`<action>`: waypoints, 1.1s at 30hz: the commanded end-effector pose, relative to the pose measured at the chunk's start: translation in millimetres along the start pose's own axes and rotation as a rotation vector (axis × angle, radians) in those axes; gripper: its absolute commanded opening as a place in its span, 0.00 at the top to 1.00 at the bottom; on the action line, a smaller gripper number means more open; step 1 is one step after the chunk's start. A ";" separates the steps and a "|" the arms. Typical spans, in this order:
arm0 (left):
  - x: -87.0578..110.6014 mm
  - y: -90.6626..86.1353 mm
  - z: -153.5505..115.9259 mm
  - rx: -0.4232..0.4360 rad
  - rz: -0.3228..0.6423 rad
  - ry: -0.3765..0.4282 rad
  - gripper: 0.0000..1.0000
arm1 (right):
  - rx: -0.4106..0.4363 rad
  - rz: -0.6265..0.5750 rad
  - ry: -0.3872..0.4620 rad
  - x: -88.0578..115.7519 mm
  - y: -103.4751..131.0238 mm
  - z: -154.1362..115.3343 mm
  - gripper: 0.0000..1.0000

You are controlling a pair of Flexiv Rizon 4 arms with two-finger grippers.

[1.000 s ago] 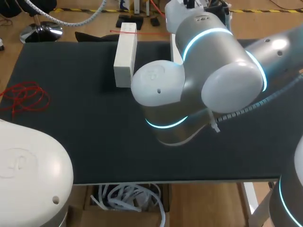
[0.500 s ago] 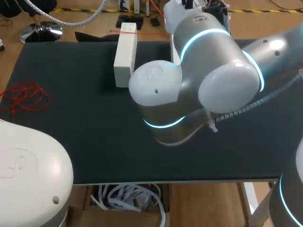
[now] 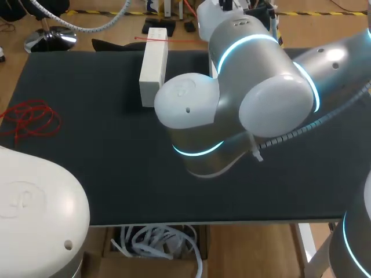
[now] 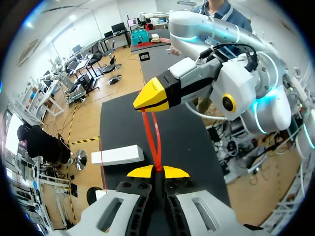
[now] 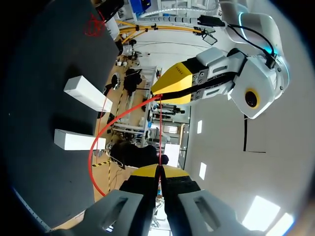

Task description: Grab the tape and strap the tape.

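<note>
1. The left claw (image 4: pixel 157 172) is clenched on the red tape (image 4: pixel 150 132), with the strand pinched where its yellow tips meet.
2. The right claw (image 5: pixel 158 171) is clenched on the same tape, tips together, and faces the left claw.
3. The tape hangs in the air between the two claws, above the bench (image 3: pixel 87 174). It forms a narrow loop, and one side bows out toward the white block (image 3: pixel 153 63).
4. A red tangle (image 3: pixel 32 119) lies on the bench, well apart from the white block on the left arm's side.
5. From above, the right arm (image 3: pixel 232 110) hides both claws, so I cannot tell how high the tape hangs over the white block.
6. The tape looks thin, light and limp, and probably slick, so it would likely slide through the tips under a hard pull. Hold it near the ends and keep the pinch firm.
</note>
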State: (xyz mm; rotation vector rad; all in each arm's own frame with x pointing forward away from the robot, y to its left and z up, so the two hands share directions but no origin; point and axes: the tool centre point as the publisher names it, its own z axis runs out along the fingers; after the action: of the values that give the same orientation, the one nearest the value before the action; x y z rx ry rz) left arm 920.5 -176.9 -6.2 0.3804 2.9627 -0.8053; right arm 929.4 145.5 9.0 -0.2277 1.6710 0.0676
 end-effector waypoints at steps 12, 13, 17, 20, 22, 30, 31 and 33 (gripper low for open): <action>0.2 -0.3 -0.6 -0.003 -0.001 0.001 1.00 | -0.023 -0.011 0.019 0.4 13.6 0.1 1.00; 0.2 -0.3 -0.6 -0.003 -0.001 0.001 1.00 | -0.025 -0.012 0.021 1.2 14.6 0.3 1.00; 0.2 -0.3 -0.6 -0.003 -0.001 0.001 1.00 | -0.037 -0.018 0.029 2.8 20.0 1.9 1.00; 0.2 -0.3 -0.6 -0.003 -0.001 0.001 1.00 | -0.056 -0.021 0.029 2.7 26.2 3.8 1.00; 0.2 -0.3 -0.6 -0.003 -0.001 0.001 1.00 | -0.063 -0.024 0.028 2.5 30.1 4.9 1.00; 0.2 -0.3 -0.6 -0.003 -0.001 0.001 1.00 | -0.089 -0.024 0.031 2.2 41.6 10.6 1.00; 0.2 -0.3 -0.6 -0.003 -0.001 0.001 1.00 | -0.091 -0.025 0.032 2.6 42.6 11.0 1.00; 0.2 -0.3 -0.6 -0.003 -0.001 0.001 1.00 | -0.097 -0.026 0.033 3.2 45.1 11.6 1.00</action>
State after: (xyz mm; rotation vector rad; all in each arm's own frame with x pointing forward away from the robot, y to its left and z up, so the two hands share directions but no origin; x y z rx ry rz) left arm 920.6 -176.0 -6.3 0.3791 2.9635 -0.8043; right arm 931.9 187.6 -1.7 -0.3228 1.6941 0.1311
